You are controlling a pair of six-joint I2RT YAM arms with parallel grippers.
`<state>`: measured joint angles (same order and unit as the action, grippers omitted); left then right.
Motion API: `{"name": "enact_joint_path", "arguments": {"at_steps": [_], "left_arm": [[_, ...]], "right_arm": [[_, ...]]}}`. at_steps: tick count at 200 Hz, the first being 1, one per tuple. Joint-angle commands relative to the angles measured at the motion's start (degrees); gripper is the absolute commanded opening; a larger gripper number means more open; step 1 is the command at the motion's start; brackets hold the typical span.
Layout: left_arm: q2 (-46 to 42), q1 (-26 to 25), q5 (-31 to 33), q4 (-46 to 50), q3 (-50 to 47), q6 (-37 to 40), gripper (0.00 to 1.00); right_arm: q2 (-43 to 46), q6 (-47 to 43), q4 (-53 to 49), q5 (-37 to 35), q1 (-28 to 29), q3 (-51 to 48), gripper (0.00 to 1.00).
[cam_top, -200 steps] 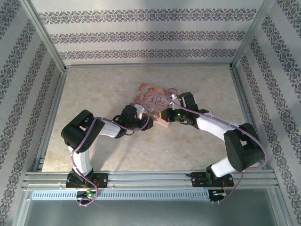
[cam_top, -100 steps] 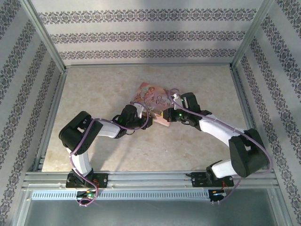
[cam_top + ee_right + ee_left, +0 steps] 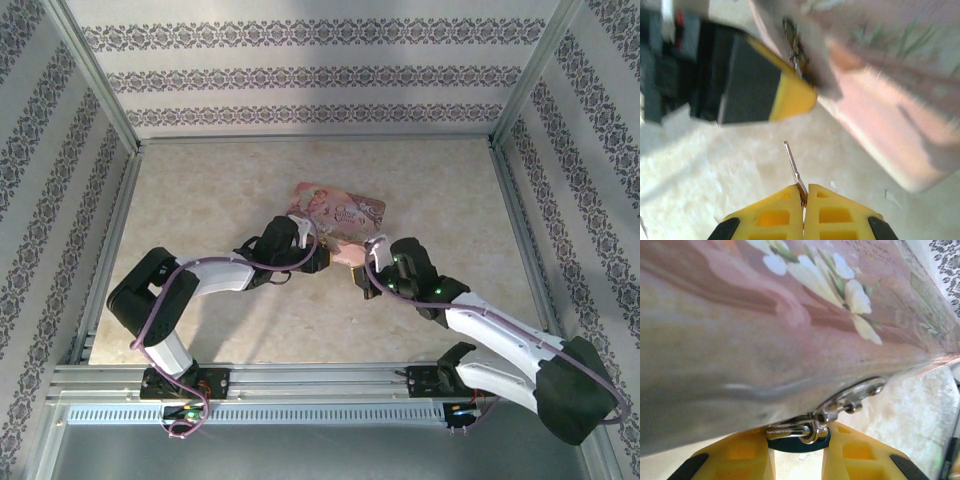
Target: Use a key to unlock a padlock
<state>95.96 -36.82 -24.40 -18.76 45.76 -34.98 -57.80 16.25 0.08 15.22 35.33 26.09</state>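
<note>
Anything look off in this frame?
One thing: the key sits askew in the shut right end effector, pinched by its very end and leaning left rather than straight out. The padlock, hanging off the pink box between the left end effector's jaws, looks intact.

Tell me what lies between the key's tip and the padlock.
In the right wrist view, a stretch of bare table, then a yellow fingertip of the left gripper, lie between the key and the padlock.

Right gripper [image 3: 803,192] (key [image 3: 792,165] pinched) has backed off the box [image 3: 345,212].
</note>
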Motion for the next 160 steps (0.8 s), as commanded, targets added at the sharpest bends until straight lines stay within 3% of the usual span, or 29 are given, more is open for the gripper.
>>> {"name": "enact_joint_path", "arguments": {"at_steps": [1, 54, 160], "left_arm": [[-2.79, -1.02, -3.04, 0.73, 2.69, -3.82, 0.22], [-2.95, -1.15, -4.9, 2.94, 4.03, -7.98, 0.22], [-4.47, -1.25, -5.59, 4.7, 4.46, -10.15, 0.2]], "right_arm": [[1.65, -3.67, 4.11, -6.86, 3.08, -3.24, 0.0], [-3.31, -4.93, 11.75, -11.21, 7.76, -6.05, 0.0], [-13.71, -7.31, 21.22, -14.32, 9.39, -4.66, 0.0]]}}
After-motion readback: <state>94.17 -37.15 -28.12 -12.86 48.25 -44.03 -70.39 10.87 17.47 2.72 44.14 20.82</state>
